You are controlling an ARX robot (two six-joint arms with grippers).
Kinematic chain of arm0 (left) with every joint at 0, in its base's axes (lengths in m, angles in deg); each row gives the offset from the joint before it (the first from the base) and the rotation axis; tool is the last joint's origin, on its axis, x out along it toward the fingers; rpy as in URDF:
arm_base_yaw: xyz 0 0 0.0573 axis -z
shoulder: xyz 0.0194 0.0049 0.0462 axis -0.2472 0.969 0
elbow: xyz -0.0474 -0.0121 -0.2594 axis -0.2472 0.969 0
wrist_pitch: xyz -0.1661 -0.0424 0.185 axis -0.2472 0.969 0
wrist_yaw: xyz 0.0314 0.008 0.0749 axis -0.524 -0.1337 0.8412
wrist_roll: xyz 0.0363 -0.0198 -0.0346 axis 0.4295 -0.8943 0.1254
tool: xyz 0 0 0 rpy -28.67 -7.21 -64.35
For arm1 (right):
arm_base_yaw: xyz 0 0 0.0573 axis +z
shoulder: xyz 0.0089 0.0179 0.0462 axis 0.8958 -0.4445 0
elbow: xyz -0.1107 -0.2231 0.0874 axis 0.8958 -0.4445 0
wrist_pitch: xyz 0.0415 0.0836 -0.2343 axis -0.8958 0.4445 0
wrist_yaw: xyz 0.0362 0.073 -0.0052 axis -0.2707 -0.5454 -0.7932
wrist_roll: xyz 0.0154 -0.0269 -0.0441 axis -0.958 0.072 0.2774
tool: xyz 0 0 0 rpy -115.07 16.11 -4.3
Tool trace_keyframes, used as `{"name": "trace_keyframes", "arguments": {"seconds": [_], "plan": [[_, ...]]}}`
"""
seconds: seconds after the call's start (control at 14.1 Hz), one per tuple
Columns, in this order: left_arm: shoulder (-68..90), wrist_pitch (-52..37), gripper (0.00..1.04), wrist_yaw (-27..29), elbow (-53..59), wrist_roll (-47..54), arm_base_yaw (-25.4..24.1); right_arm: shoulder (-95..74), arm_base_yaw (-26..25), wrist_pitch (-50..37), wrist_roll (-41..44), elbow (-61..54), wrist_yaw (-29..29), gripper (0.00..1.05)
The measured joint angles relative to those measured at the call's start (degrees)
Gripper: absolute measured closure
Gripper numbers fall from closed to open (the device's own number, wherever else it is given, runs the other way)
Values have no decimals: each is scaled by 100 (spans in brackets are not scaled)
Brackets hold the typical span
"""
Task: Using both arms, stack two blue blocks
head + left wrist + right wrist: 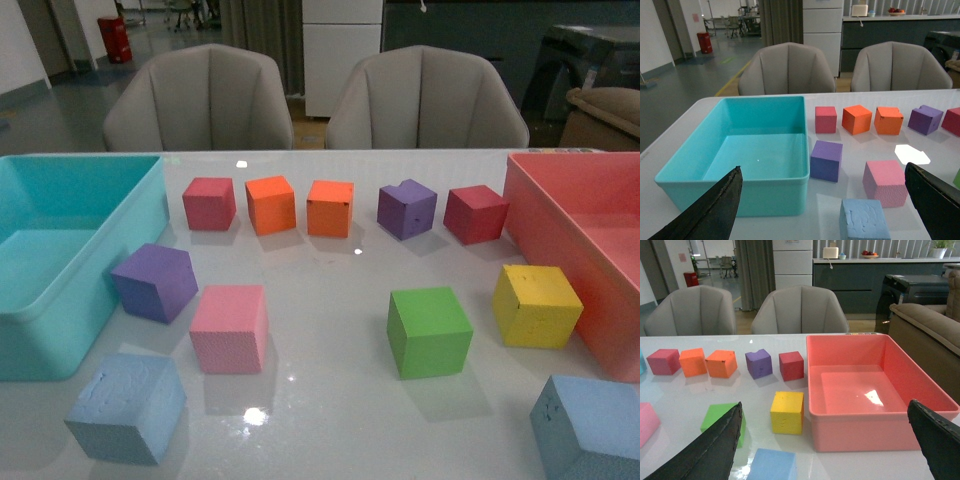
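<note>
Stacking has not begun; both blue blocks sit on the table [330, 420] and neither is held. The left gripper [823, 169] is spread wide with nothing in it; the right gripper [825, 405] is spread wide and bare too. The left blue block [127, 408] lies well to the left of the green block [429, 331] and closer to the robot; the right blue block [590, 428] lies to the right of the green block, also closer to the robot, partly cut off by the picture edge; so the two are well apart. I think the next move is a pick; each arm should go down over its own blue block, close on two flat sides and lift; then one block must be carried over and set square on the other. The pink block [230, 327] sits left of the green block, just behind the left blue block; a wide finger could bump it. The yellow block [537, 305] is just right of the green block, near the right blue block. A purple block [154, 282] and the teal bin [40, 345] are far left of the green block; the pink bin [570, 240] is to its right; a row of blocks [330, 208] stands behind it.
</note>
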Motion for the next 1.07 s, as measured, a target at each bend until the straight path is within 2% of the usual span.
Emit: {"name": "trace_keyframes", "arguments": {"seconds": [0.5, 0.64, 0.71, 0.78, 0.85, 1.0, 1.07], "plan": [[0, 0, 7, 0, 0, 0, 0, 0, 0, 0, 0, 0, 0, 6], [0, 0, 7, 13, 0, 0, 0, -938, 575, -719, -308, 127, 1609, 6], [0, -13, 7, 0, 0, 0, 0, -2098, 481, -1626, -424, 450, 2203, 6], [0, 2, 7, -2, 0, 0, 0, -3121, 420, -2402, -470, 835, 2131, 6], [-2, -4, 7, 2, 0, 0, 0, -4127, 470, -2741, -566, 1331, 1823, 6], [0, 0, 7, 2, 0, 0, 0, -5910, 789, -2221, -896, 2085, 1346, 6], [0, -2, 7, 2, 0, 0, 0, -6225, 881, -2131, -957, 2181, 1263, 6]]}}
